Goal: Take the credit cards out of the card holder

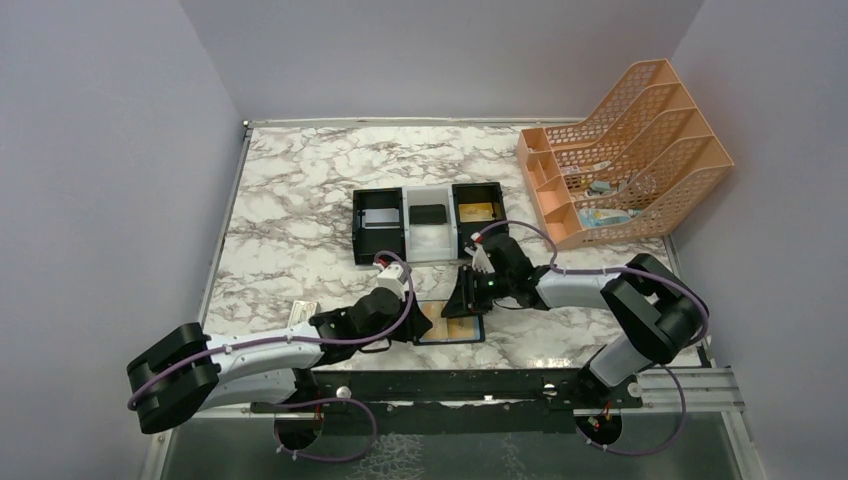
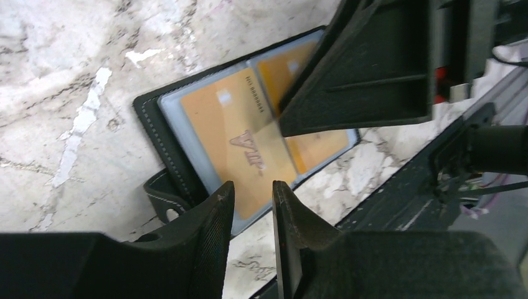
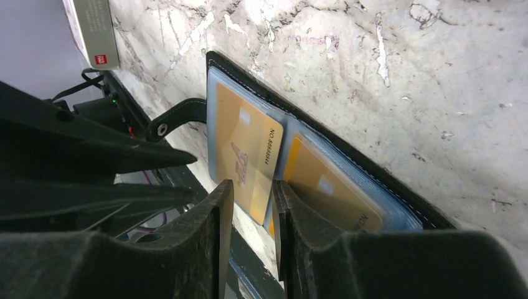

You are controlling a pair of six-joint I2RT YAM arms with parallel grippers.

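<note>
Left tool (image 2: 252,187) first: its fingers are pulled close with only a slim gap, and honestly I can't tell if they're nipping anything. It hovers at the near edge of the card holder (image 2: 154,124), right by the little side tab (image 2: 165,200). My guess is it's there to pin the wallet so it doesn't skate around on the slick table (image 1: 300,200) when a card gets pulled.

Right tool (image 3: 252,185) looks the same, a narrow slit between the fingers, and I can't say whether it's clamped. It comes in from the other side, with its tip down at the centre fold.

The holder lies opened flat near the table's front edge, between the two tools, with the bluish pockets facing up, which makes sense since that's the only way to reach the cards. Both credit cards are in it. The gold card (image 2: 230,134) with the lettering sits straight beside the fold, so I'd guess it's still in its sleeve. The second gold card (image 3: 324,180) sits in its pocket too.

Further out, a white box (image 3: 93,31) with a red mark sits off to the left. Beyond that there's the three-compartment tray (image 1: 357,228), probably the drop-off spot, and an orange file rack (image 1: 640,150) at the far right.
</note>
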